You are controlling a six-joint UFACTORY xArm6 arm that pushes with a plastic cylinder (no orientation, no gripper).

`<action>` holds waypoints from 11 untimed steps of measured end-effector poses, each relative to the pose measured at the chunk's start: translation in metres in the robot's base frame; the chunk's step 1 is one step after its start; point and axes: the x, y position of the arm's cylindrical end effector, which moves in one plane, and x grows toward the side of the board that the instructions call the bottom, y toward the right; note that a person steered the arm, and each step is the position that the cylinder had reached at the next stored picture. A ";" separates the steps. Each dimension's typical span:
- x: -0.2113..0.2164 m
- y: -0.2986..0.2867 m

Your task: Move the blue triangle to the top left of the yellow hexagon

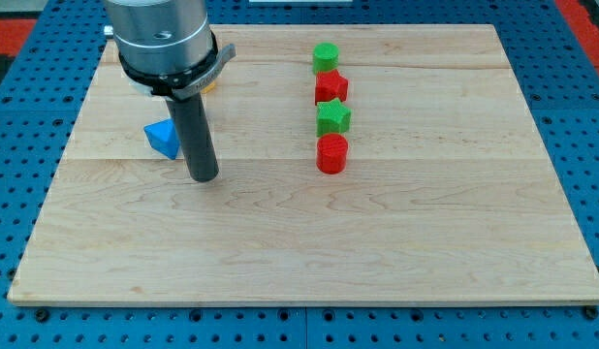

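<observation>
While resting on the tabletop [280, 242], my tip [204, 178] sits just right of blue triangle [163, 139]; no fingers shown.

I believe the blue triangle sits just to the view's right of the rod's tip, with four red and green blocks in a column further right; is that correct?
Not quite: in the camera view the blue triangle sits just to the view's left of my tip, not its right. The four red and green blocks do form a column further right.
</observation>
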 end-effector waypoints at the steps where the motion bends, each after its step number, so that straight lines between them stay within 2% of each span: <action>1: 0.035 -0.043; 2: 0.028 -0.050; 3: -0.010 -0.006; 4: -0.036 -0.048; 5: -0.055 -0.063; 6: -0.092 -0.084; 7: -0.092 -0.108; 8: -0.112 -0.170; 9: -0.128 -0.170; 10: -0.134 -0.115; 11: -0.189 -0.122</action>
